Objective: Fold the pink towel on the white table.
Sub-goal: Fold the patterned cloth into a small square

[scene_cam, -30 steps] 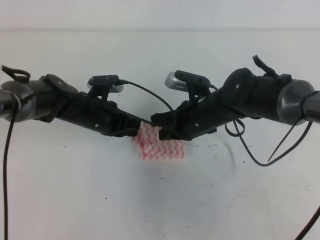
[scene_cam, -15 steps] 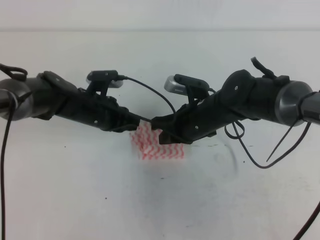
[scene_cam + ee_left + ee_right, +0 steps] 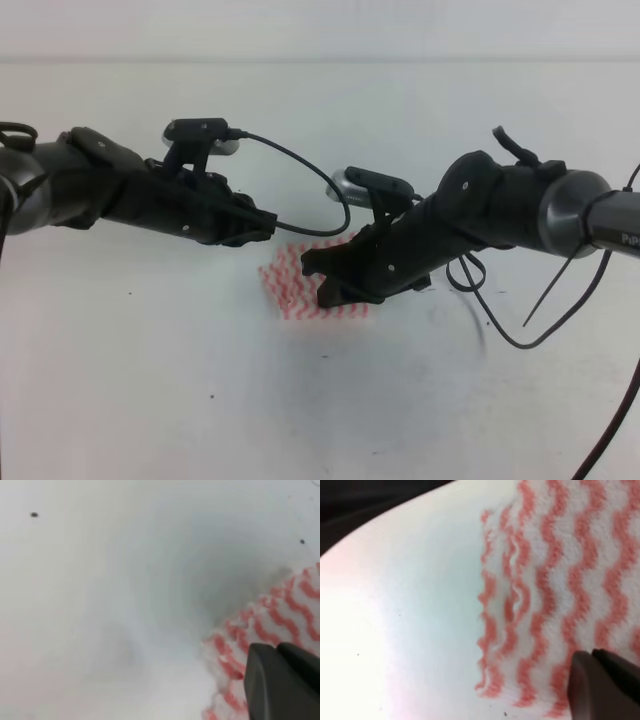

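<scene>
Exterior high view gives me the white table [image 3: 150,400] filling the frame, with both black arms reaching in from the sides toward the centre. My left gripper [image 3: 262,226] hangs at centre left, just above the towel's upper left edge; I cannot tell how its jaws stand. My right gripper [image 3: 325,285] sits right of centre, over the towel's right part, and I cannot tell its jaw state either. Below and between them the pink towel [image 3: 292,287] lies folded into a small block at the middle of the frame. Stacked wavy-striped edges [image 3: 505,605] show in the right wrist view.
</scene>
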### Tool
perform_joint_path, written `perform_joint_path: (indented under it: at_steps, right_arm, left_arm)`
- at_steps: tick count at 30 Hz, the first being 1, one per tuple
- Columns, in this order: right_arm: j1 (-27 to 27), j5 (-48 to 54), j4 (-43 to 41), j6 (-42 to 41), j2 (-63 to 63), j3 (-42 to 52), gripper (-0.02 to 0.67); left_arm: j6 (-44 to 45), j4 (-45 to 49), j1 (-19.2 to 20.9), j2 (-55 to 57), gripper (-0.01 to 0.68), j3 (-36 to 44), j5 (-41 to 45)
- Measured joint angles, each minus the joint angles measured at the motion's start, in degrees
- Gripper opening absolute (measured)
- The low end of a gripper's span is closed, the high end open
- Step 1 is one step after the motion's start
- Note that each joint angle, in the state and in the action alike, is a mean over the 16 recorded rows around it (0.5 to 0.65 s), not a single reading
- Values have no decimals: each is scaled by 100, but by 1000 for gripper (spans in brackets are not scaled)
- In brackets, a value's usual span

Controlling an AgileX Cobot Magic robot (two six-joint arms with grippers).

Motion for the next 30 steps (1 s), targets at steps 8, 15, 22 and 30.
perform_joint_path:
  at_steps: [8, 15, 22, 30]
  right_arm:
    - [-2, 86, 174, -111, 9, -1, -18]
    - [0, 169, 640, -478, -2, 0, -18]
    - [4, 194, 1044, -819, 22, 0, -18]
    - [5, 208, 1176, -893, 123, 1, -18]
  left_arm:
    - [-80, 14, 2, 3, -4, 0, 77]
    - [-186, 44, 2, 11, -5, -1, 78]
    - [-221, 77, 2, 3, -5, -1, 46]
    - [-202, 98, 2, -4, -4, 0, 38]
